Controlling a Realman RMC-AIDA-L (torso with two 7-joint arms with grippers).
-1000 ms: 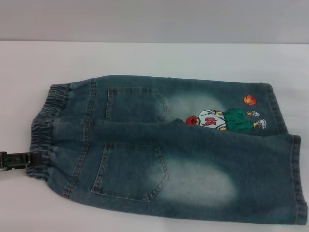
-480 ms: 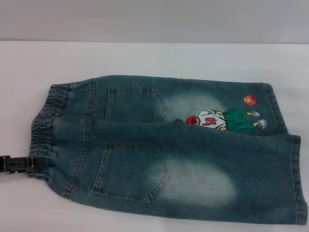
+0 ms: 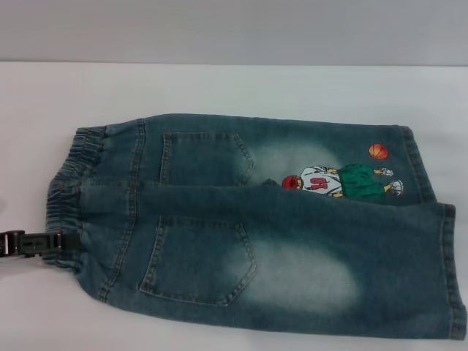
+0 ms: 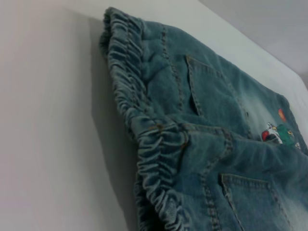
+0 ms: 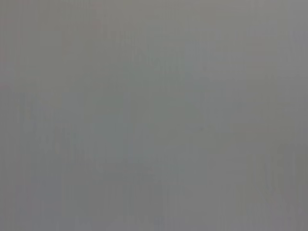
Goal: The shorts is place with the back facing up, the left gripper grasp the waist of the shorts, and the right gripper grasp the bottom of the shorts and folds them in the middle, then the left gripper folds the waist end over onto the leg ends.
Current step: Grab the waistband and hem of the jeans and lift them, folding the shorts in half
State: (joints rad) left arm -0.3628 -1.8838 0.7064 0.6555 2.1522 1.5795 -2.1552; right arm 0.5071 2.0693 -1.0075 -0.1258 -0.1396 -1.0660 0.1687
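The blue denim shorts (image 3: pixel 256 227) lie back side up on the white table, folded lengthwise so one leg overlaps the other. The ruffled waist (image 3: pixel 69 183) is at the left, and the hemmed bottom of the shorts (image 3: pixel 453 270) at the right, near the basketball-player print (image 3: pixel 340 181). My left gripper (image 3: pixel 67 242) comes in low from the left edge, its tip at the near part of the waistband. The left wrist view shows the waist (image 4: pixel 144 130) close up, with the pockets (image 4: pixel 207 91) beyond. The right gripper is out of view; its wrist view shows only a plain grey surface.
The white table (image 3: pixel 219 88) extends behind and to the left of the shorts. A grey wall runs along the back edge. The near hem of the shorts reaches the bottom right of the head view.
My left gripper has barely moved and is still at the near edge of the waistband. The shorts have barely shifted.
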